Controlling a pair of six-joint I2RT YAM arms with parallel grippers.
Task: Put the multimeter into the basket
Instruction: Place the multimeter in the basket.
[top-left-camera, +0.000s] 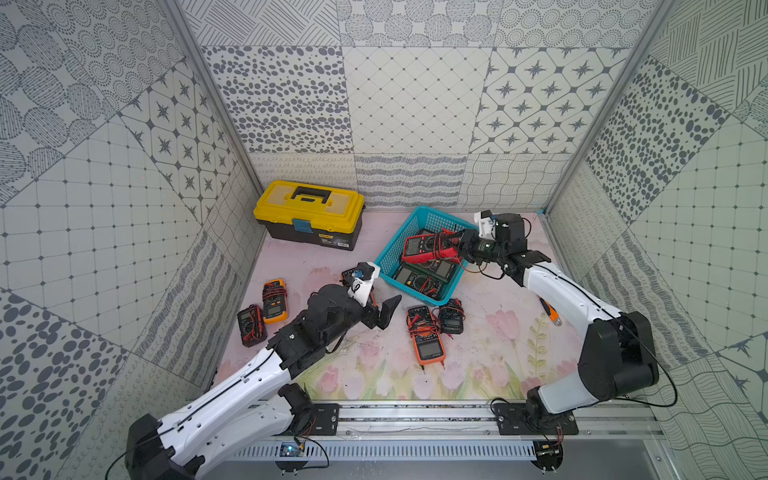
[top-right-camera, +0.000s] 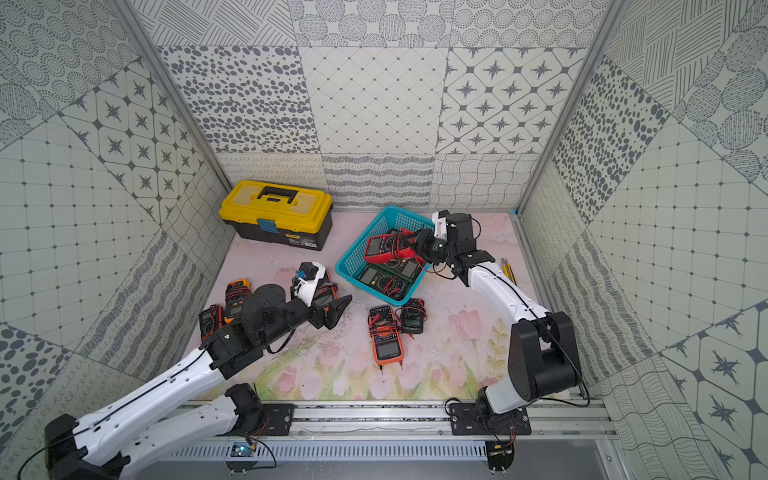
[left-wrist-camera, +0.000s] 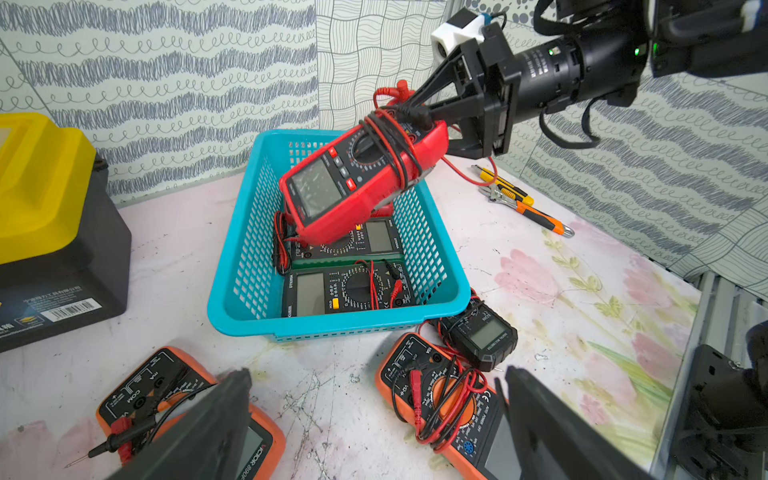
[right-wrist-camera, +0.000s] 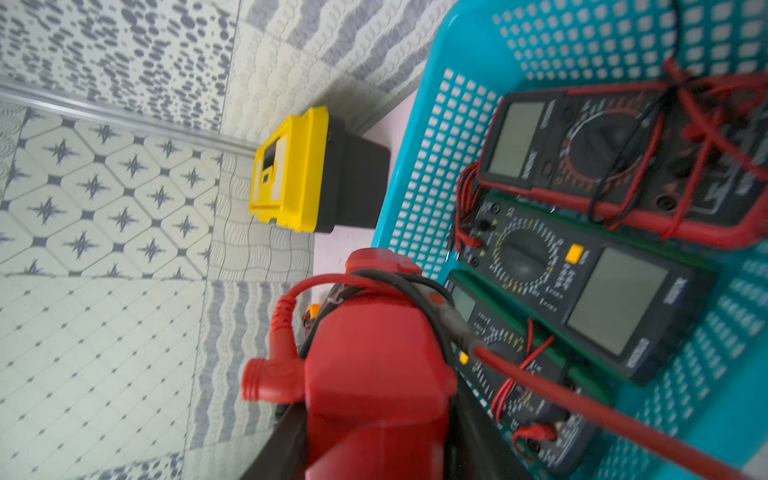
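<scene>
Over floral tabletop (top-left-camera: 478, 345), right pincer (left-wrist-camera: 412, 106) holds red multimeter (left-wrist-camera: 357, 183) (tilted) over basket (left-wrist-camera: 332, 326).

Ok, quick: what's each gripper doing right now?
Left gripper: open, holding nothing.
Right gripper: shut on the red multimeter, tilted over the basket.

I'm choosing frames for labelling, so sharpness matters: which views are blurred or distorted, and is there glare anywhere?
Right wrist view: smeared throughout, the red multimeter nearest the lens softest, the basket mesh streaked. Left wrist view: crisp, with wide-angle stretching toward the edges. Both top views: sharp, evenly lit, only faint shadows, no strong glare.
</scene>
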